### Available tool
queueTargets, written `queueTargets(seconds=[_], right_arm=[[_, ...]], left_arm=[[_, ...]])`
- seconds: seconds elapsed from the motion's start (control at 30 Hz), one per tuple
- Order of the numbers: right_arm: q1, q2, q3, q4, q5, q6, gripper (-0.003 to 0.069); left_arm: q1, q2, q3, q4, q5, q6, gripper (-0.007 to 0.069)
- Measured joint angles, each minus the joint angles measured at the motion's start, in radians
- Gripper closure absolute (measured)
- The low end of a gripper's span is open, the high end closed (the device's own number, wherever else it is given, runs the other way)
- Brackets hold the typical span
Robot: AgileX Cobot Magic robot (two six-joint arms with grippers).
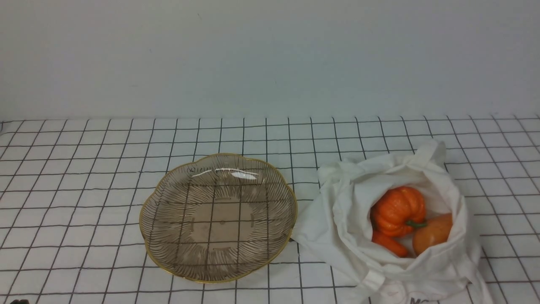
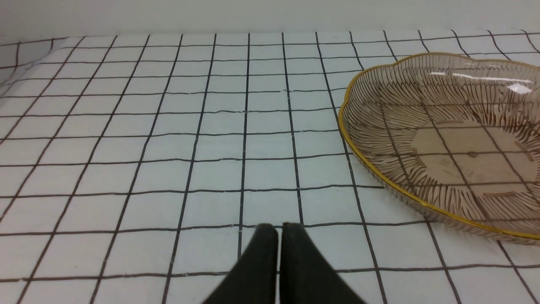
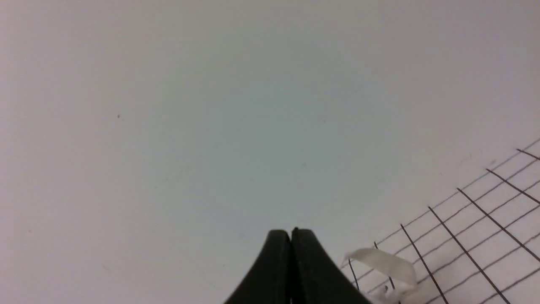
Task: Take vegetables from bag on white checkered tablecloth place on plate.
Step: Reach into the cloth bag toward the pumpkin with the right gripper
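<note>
The white cloth bag [image 1: 350,219] lies open on the checkered tablecloth [image 1: 84,177] at the right. Inside it sit a ribbed orange pumpkin [image 1: 396,209] with a green stem, a slim carrot [image 1: 390,244] and a smooth orange-tan piece [image 1: 432,238]. The brownish glass plate [image 1: 164,249] with a gold rim lies empty left of the bag; it also shows in the left wrist view [image 2: 379,126]. My left gripper [image 2: 278,230] is shut and empty over bare cloth beside the plate. My right gripper [image 3: 291,232] is shut and empty, facing the wall, with a bag handle [image 3: 386,261] beside it.
A plain pale wall [image 1: 270,55] rises behind the table. The tablecloth runs wide to the left of the plate [image 2: 126,147]. Neither arm shows in the front view.
</note>
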Motion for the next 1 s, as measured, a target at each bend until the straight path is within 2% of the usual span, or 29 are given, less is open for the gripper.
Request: queueTargets(seconds=[0.13,0.2,0.37,0.4,0.47,0.5,0.6,0.63,0.83,0.93,0.97,1.0], right_arm=[[0.002,0.000,-0.002,0.050,-0.022,0.040,0.0673],[0.015,0.000,-0.042,0.062,0.028,0.081,0.0673],[0.059,0.128,-0.371,-0.057,0.328,0.026,0.0673],[0.060,0.154,-0.385,-0.063,0.345,0.022,0.0673],[0.061,0.368,-0.556,-0.120,0.612,-0.060,0.0673],[0.061,0.385,-0.567,-0.123,0.612,-0.060,0.0673],[0.061,0.637,-0.686,-0.136,0.833,-0.179,0.0673],[0.061,0.777,-0.736,-0.128,0.928,-0.273,0.0673],[0.103,1.091,-0.846,-0.076,0.986,-0.471,0.0671],[0.167,1.205,-0.899,-0.084,0.972,-0.495,0.0670],[0.221,1.289,-0.943,-0.115,0.955,-0.474,0.0670],[0.225,1.297,-0.943,-0.115,0.955,-0.474,0.0670]], left_arm=[[0.000,0.000,0.000,0.000,0.000,0.000,0.0632],[0.000,0.000,0.000,0.000,0.000,0.000,0.0632],[0.000,0.000,0.000,0.000,0.000,0.000,0.0632],[0.000,0.000,0.000,0.000,0.000,0.000,0.0632],[0.000,0.000,0.000,0.000,0.000,0.000,0.0632],[0.000,0.000,0.000,0.000,0.000,0.000,0.0632],[0.000,0.000,0.000,0.000,0.000,0.000,0.0632],[0.000,0.000,0.000,0.000,0.000,0.000,0.0632],[0.000,0.000,0.000,0.000,0.000,0.000,0.0632],[0.000,0.000,0.000,0.000,0.000,0.000,0.0632],[0.000,0.000,0.000,0.000,0.000,0.000,0.0632],[0.000,0.000,0.000,0.000,0.000,0.000,0.0632]])
